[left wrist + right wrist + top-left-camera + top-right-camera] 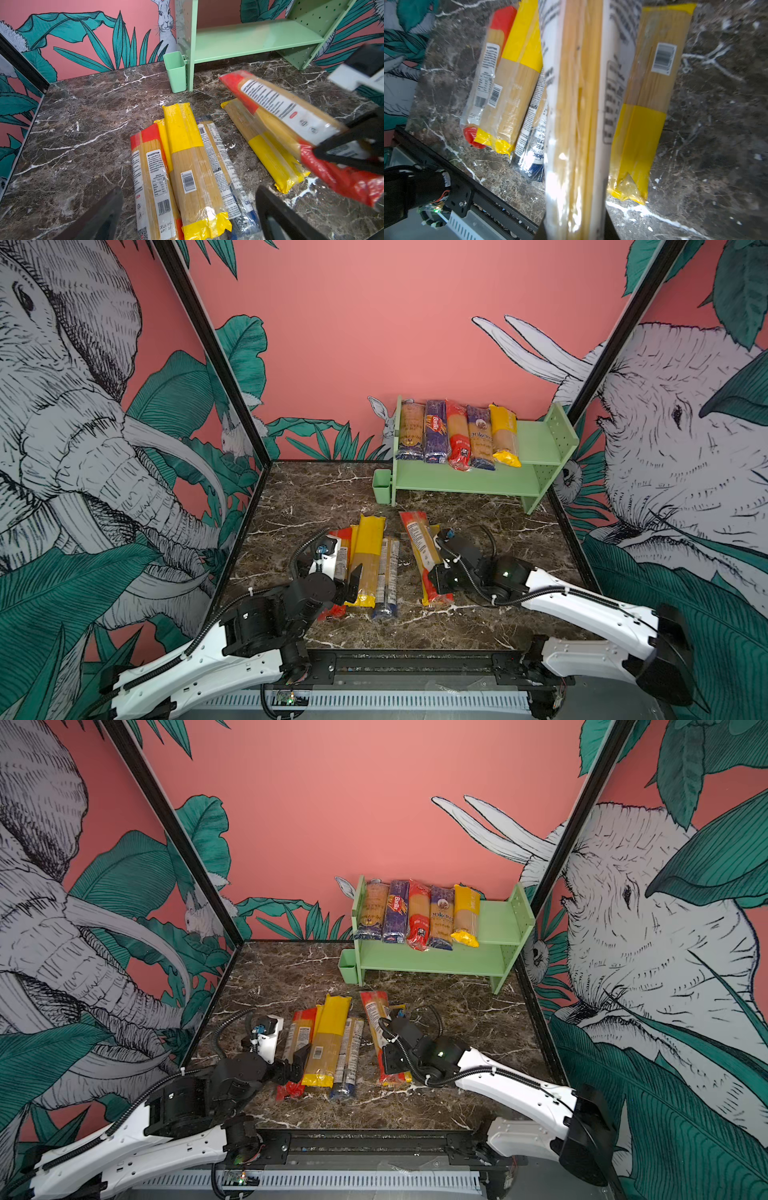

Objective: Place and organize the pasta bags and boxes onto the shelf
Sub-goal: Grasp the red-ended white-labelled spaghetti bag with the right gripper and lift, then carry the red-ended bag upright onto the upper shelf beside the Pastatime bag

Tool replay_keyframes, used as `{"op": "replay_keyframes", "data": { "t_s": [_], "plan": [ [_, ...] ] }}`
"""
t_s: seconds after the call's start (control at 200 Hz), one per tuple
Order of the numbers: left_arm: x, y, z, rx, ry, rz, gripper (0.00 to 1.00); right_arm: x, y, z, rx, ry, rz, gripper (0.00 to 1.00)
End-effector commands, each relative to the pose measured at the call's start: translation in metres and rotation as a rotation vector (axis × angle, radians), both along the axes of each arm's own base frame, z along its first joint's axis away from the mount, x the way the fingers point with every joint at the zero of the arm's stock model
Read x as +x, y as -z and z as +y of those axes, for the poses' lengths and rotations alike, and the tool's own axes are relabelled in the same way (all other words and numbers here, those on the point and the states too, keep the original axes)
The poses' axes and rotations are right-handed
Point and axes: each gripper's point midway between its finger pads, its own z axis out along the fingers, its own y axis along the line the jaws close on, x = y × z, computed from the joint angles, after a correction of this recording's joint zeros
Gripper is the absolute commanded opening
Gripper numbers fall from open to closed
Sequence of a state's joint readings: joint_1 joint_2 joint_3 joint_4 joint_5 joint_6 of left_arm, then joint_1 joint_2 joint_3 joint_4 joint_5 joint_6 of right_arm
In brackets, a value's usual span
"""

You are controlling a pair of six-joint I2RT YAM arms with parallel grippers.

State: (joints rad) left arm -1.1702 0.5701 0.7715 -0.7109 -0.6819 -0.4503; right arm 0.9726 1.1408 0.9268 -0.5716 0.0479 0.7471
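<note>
Nearest the robot's base, the left gripper (352, 578) hangs with its jaws apart over the pile of spaghetti packs (187, 162), gripping nothing. Just across the middle, the right gripper (432, 572) is clamped on a red-ended pack (417, 543). In the left wrist view this pack is tilted above a yellow-ended pack (266, 149) lying on the marble table (316, 497).

The hold seems to sit toward the pack's near end, so most of its length juts out unsupported. I judge that the main risk. The slick film could slide between the fingers, or the long end could sag and swing (brittle strands inside may snap).

Farther back, the light green shelf (536, 439) carries five packs (457, 435) side by side on its upper tier, with bare room only at the right end. The lower tier looks bare.

A drooping tip could catch the shelf's front edge or nudge the yellow-ended bag (505, 435), whose end already overhangs that edge. A low approach might also clip the small green cup (381, 486).
</note>
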Motion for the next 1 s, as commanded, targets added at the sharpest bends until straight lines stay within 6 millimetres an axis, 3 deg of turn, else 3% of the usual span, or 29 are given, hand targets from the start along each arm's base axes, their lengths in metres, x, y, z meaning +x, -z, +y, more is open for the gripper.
{"op": "replay_keyframes", "data": {
  "t_s": [0.0,0.2,0.41,0.8,0.995],
  "plan": [
    [0.005,-0.019,-0.006,-0.043,-0.010,-0.034,0.99,0.014,-0.068,-0.006,0.095,0.008,-0.176,0.00],
    [0.009,-0.022,-0.018,-0.034,0.006,-0.040,0.99,0.011,-0.129,-0.049,0.070,0.041,-0.313,0.00],
    [0.014,-0.026,-0.033,-0.019,0.028,-0.049,0.99,0.034,-0.189,-0.099,-0.046,0.147,-0.447,0.00],
    [0.020,-0.038,-0.062,-0.025,0.088,-0.077,0.99,0.120,-0.279,-0.144,-0.120,0.314,-0.615,0.00],
    [0.026,-0.044,-0.073,0.002,0.102,-0.112,0.99,0.175,-0.300,-0.179,-0.129,0.424,-0.630,0.00]
  ]
}}
